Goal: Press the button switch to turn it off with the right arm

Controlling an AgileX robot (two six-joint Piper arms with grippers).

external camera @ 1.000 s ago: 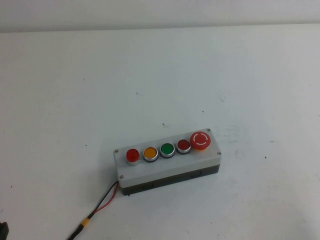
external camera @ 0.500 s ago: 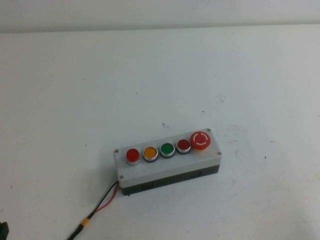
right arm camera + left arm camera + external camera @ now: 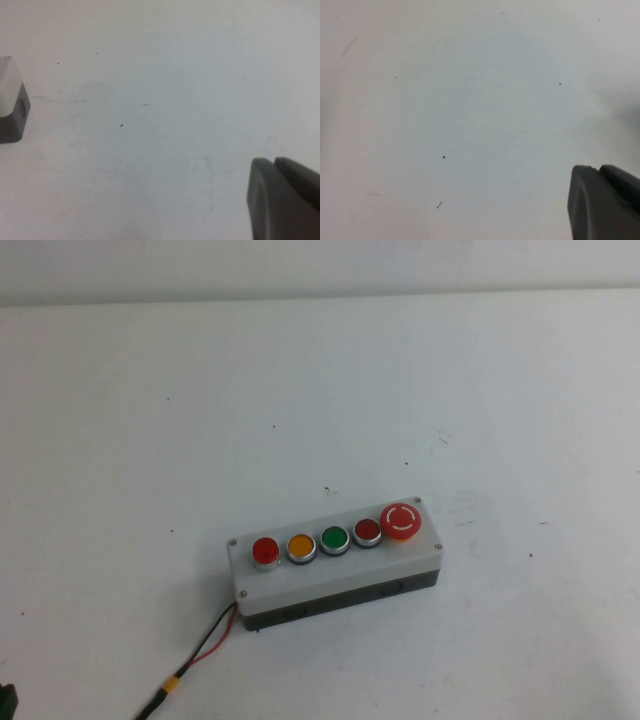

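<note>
The grey box [image 3: 300,585] lies on the white table with five buttons in a row. The button switch [image 3: 266,550], small, bright red and silver-ringed, is at the box's left end. Along the row come an orange button [image 3: 301,545], a green button [image 3: 334,538], a darker red button [image 3: 367,530] and a big red mushroom button [image 3: 401,520]. My right gripper [image 3: 274,161] is shut and empty over bare table. Only a corner of the box [image 3: 11,107] shows in its wrist view. The right arm is outside the high view. My left gripper [image 3: 597,170] is shut and empty over bare table.
Red and black wires [image 3: 205,645] with a yellow connector [image 3: 172,680] run from the box's left end toward the near edge. A dark part [image 3: 6,702] shows at the near left corner. The white table [image 3: 320,400] reaches a wall at the back.
The dark part at the near left corner of the high view has slipped slightly lower. The box and its buttons have not moved.
</note>
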